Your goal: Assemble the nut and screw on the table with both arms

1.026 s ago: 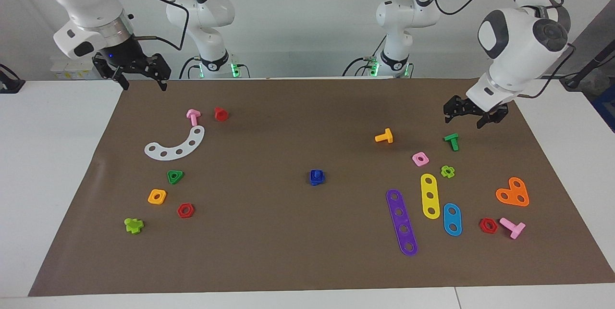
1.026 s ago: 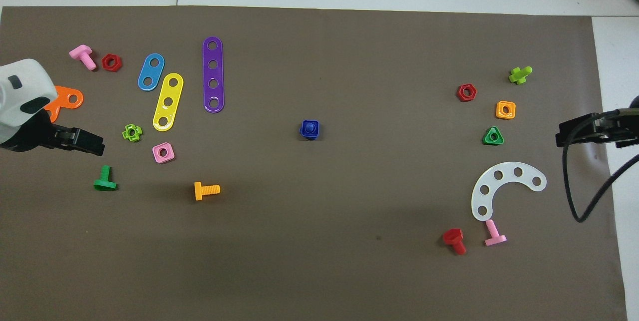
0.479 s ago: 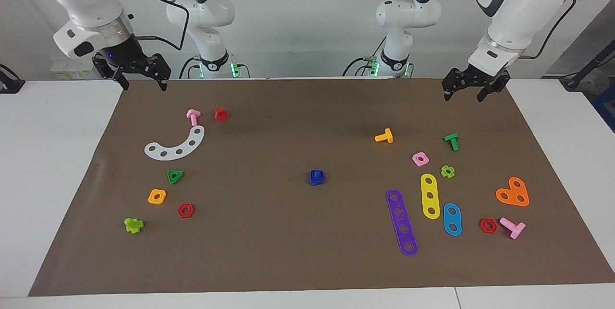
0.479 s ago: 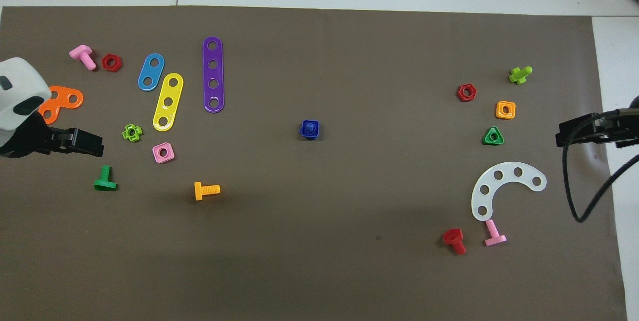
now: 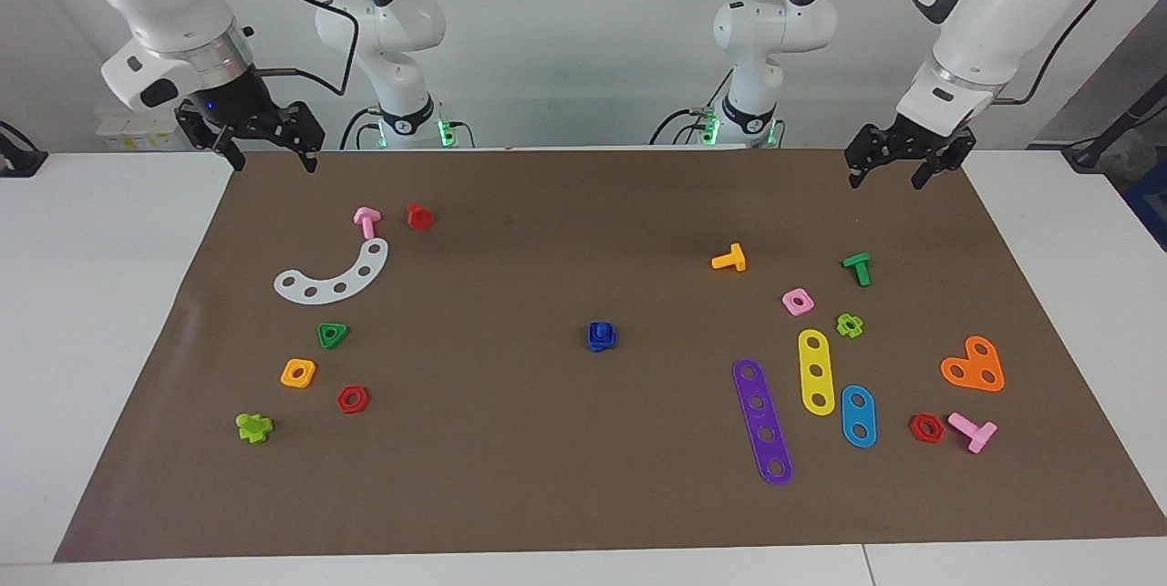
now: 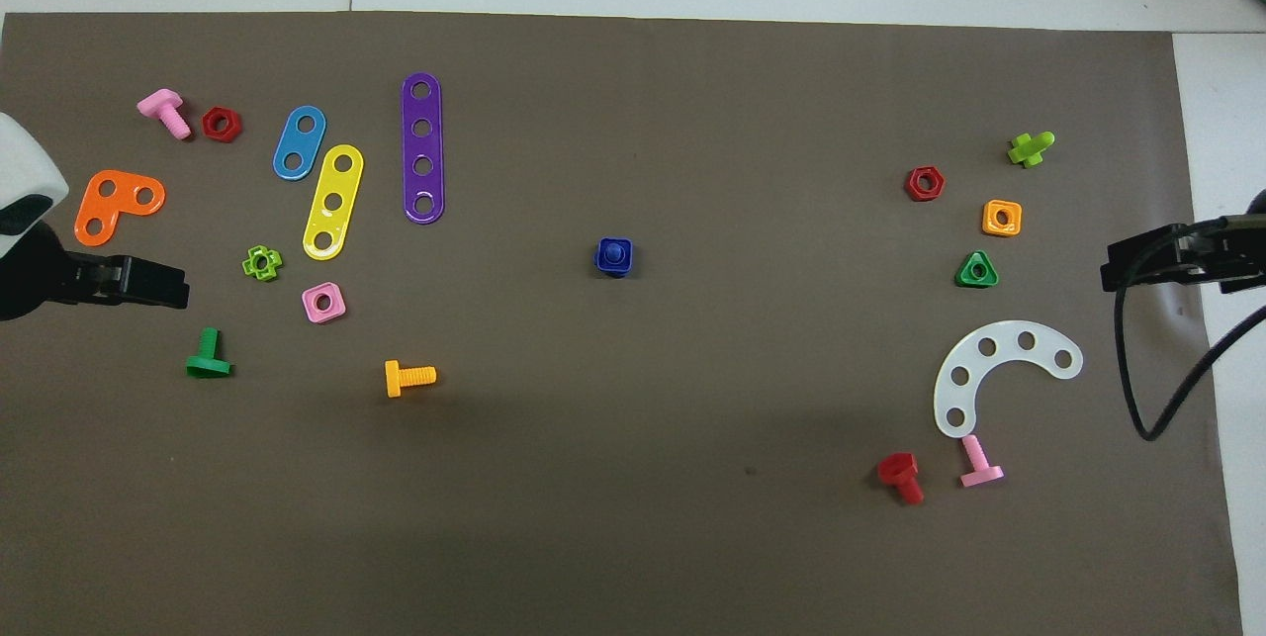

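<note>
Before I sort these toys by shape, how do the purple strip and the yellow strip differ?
The purple strip is longer, with four holes; the yellow strip is shorter, with three. The purple strip runs straight away from the robots; the yellow strip lies slanted. The purple strip lies apart from other pieces; the yellow strip sits close beside the blue strip. Both are flat, round-ended and lie on the brown mat.

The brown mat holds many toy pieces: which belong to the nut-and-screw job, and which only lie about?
Job:
- dark-blue square plastic nut, the dark-blue plastic screw standing in it, mid-mat

Lying about:
- purple four-hole plastic strip
- white curved plastic strip
- orange-yellow plastic bolt
</note>
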Action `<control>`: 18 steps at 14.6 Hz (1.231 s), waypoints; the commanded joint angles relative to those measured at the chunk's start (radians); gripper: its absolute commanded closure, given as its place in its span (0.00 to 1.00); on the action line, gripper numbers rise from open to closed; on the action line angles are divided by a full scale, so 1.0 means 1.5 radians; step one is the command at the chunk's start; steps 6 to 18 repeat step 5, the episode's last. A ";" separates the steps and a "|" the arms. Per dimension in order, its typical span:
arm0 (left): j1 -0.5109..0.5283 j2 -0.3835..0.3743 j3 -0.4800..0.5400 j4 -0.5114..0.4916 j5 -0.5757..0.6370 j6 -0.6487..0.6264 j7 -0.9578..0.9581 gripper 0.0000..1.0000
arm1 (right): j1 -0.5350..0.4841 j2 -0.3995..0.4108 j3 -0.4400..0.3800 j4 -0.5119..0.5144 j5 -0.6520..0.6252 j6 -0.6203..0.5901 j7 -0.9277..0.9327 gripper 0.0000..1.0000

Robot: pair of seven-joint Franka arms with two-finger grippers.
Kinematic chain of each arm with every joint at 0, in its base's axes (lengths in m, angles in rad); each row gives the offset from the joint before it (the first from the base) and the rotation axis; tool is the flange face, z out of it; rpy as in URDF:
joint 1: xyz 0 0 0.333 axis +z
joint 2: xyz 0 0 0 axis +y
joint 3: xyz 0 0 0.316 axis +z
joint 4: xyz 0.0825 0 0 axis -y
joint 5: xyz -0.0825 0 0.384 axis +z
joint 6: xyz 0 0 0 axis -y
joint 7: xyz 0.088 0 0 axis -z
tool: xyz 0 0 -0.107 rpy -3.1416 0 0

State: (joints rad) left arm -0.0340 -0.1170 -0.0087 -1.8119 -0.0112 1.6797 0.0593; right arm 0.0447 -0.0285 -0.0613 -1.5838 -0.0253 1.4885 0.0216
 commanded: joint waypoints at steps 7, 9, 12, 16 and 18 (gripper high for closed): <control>0.000 -0.001 0.004 0.007 0.016 0.005 0.001 0.00 | -0.004 -0.008 0.002 -0.005 0.010 -0.008 -0.003 0.00; 0.000 -0.001 0.004 0.007 0.016 0.005 0.001 0.00 | -0.004 -0.008 0.002 -0.005 0.010 -0.008 -0.003 0.00; 0.000 -0.001 0.004 0.007 0.016 0.005 0.001 0.00 | -0.004 -0.008 0.002 -0.005 0.010 -0.008 -0.003 0.00; 0.000 -0.001 0.004 0.007 0.016 0.005 0.001 0.00 | -0.004 -0.008 0.002 -0.005 0.010 -0.008 -0.003 0.00; 0.000 -0.001 0.004 0.007 0.016 0.005 0.001 0.00 | -0.004 -0.008 0.002 -0.005 0.010 -0.008 -0.003 0.00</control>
